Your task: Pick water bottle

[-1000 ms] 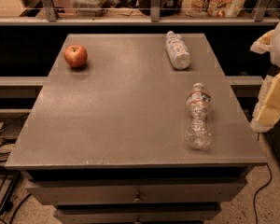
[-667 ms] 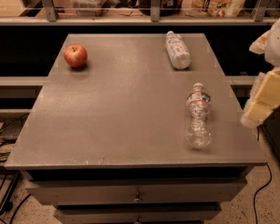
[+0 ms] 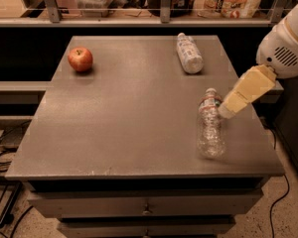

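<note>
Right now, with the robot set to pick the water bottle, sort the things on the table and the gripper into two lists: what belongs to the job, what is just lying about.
Belongs to the job: clear water bottle; gripper, close beside its neck.
Just lying about: red apple; white-labelled bottle.

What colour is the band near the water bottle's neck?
Reddish band on the water bottle, camera view; gripper beside its neck.

From my feed I see a grey flat-topped table [image 3: 114, 133] with front drawers [image 3: 114, 205] on a speckled floor [image 3: 294, 218]. A cluttered railed shelf [image 3: 114, 21] runs behind it, and the gripper [image 3: 225, 111] is over the table's right side.
</note>
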